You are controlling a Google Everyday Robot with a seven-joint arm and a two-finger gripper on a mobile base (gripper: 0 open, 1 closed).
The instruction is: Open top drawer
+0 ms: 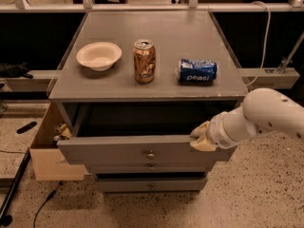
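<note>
Far left of the top drawer (109,151), a black cable (12,196) runs over the speckled floor, and an open cardboard box (50,163) stands just beside the drawer's left end. A small yellowish item (61,131) sits at the drawer's left corner; what it is cannot be told.

The top drawer itself stands part-way out of the grey cabinet, its wide front panel forward of the cabinet face and a dark gap open behind it. A small round knob (150,154) sits at the middle of the front. Under the drawer, a lower drawer (123,184) lies further back, closed.

Above the drawer, on the grey worktop (166,27), three things stand in a row, well apart from each other: a white bowl (99,56) over the drawer's left part, an upright gold can (144,61) over its middle, and a blue Pepsi can (197,71) lying on its side over its right part. None of them reaches down to the drawer's opening.

At the drawer's right end the gripper (203,137) is against the top edge of the front panel; it is closed, but whether it is clamped on the edge cannot be told. The white arm (268,115) reaches in from the right of the drawer, outside the cabinet. A white cord (267,30) hangs above and to the right of the drawer.
</note>
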